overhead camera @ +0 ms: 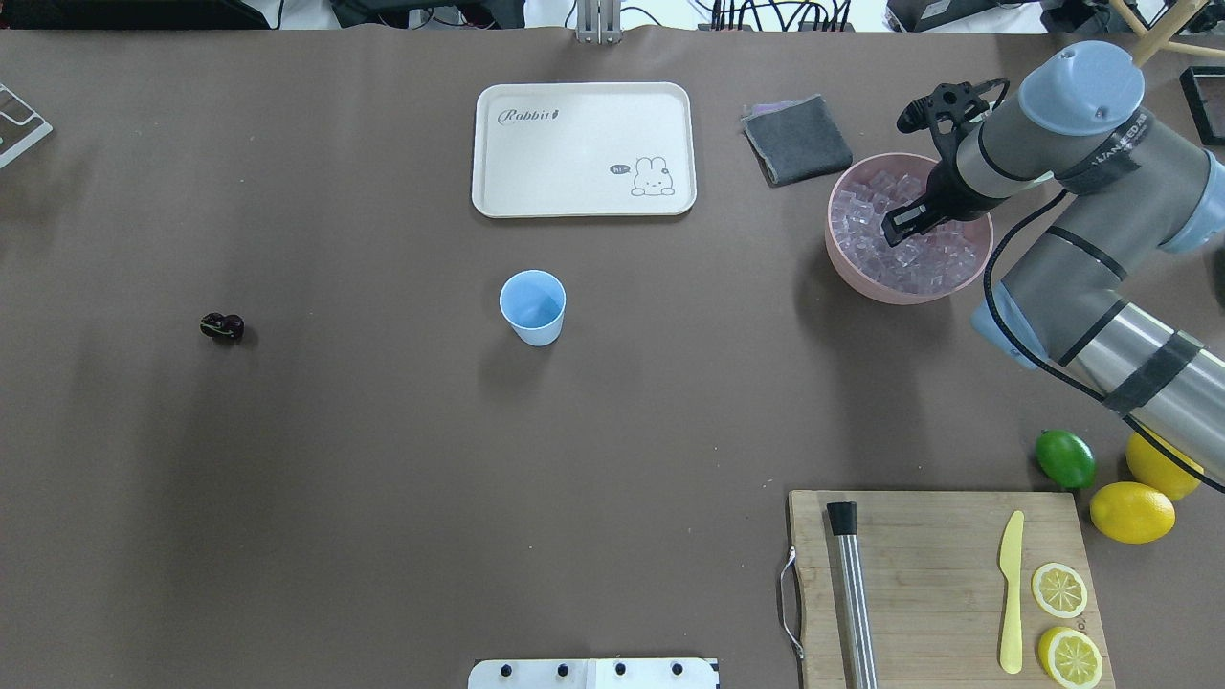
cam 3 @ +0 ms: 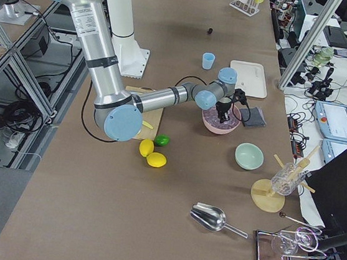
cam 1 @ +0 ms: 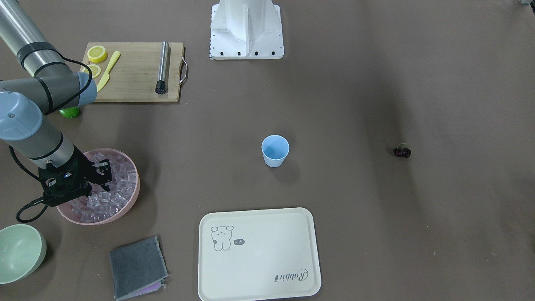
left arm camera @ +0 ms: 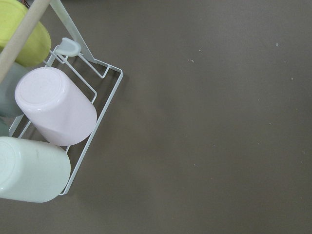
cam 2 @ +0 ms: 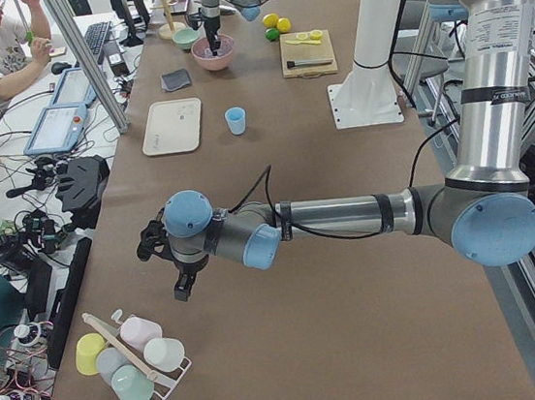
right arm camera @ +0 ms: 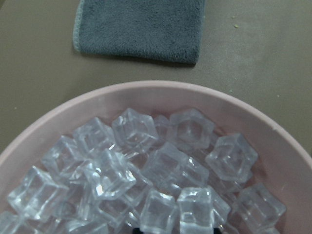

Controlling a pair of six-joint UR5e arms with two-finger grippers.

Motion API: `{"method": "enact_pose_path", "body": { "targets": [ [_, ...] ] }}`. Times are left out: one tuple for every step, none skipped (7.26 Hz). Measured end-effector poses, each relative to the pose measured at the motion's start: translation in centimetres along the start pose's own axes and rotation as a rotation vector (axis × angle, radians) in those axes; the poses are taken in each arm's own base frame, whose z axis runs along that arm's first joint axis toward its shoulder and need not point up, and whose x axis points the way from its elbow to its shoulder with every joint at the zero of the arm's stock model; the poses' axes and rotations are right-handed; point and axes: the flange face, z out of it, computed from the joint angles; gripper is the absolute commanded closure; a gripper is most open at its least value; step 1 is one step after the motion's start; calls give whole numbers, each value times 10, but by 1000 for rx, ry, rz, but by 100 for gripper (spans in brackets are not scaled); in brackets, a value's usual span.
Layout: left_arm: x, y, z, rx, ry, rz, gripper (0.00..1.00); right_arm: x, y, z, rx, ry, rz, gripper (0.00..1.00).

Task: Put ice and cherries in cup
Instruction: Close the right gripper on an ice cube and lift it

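Ice (right arm camera: 131, 129) is being kept piled in a pink bowl (overhead camera: 835, 251) on the table (overhead camera: 383, 478), well to the right of the cup (overhead camera: 532, 306) in the overhead view. The right claw (overhead camera: 895, 230) is being held down into the pile near the bowl's middle, touching the cubes. Its tips are being held among them, and it is partly open.

The cup is being left upright near the table's middle, apart from everything. The cherries (overhead camera: 222, 327) are lying on bare table, well apart to the cup's left in the overhead view, with the stem across the pair.

A cream tray (overhead camera: 574, 153) is lying beyond the cup. A grey cloth (overhead camera: 797, 140) is lying between the tray and the pink bowl, just beside the bowl. A pale green bowl (cam 1: 16, 251) is sitting near the pink bowl, not touching it.

A wooden board (overhead camera: 938, 565) is lying at the robot's near right, and a metal rod (overhead camera: 852, 603), a yellow knife (overhead camera: 1011, 593) and two lemon slices (overhead camera: 1058, 589) are being carried on it. A lime (overhead camera: 1065, 458) and two lemons (overhead camera: 1132, 512) are lying just off its corner.

The left claw (cam 2: 182, 286) is being held over the table's far left end, near a wire rack (left arm camera: 105, 114) with pastel cups lying in it. Whether it is released or clenched cannot be told.
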Motion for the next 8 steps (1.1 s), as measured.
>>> {"method": "enact_pose_path", "body": {
  "targets": [
    [0,0,1,-1,0,-1,2,3,-2,-3,3,4,6,3],
    [-1,0,1,-2,0,-1,2,5,-4,-6,7,5,10,3],
    [-1,0,2,-3,0,-1,2,7,-5,-7,8,7,13,4],
    [-3,1,4,-3,0,-1,2,7,-7,-9,11,7,14,8],
    [-5,2,6,-2,1,1,2,5,-9,-10,14,6,13,12],
    [-7,3,7,-1,1,2,2,4,-11,-11,17,4,13,12],
    [-7,3,8,-1,1,2,2,1,-12,-11,19,2,15,12],
    [-7,3,8,-1,1,3,2,0,-13,-10,19,1,13,12]
  ]
}}
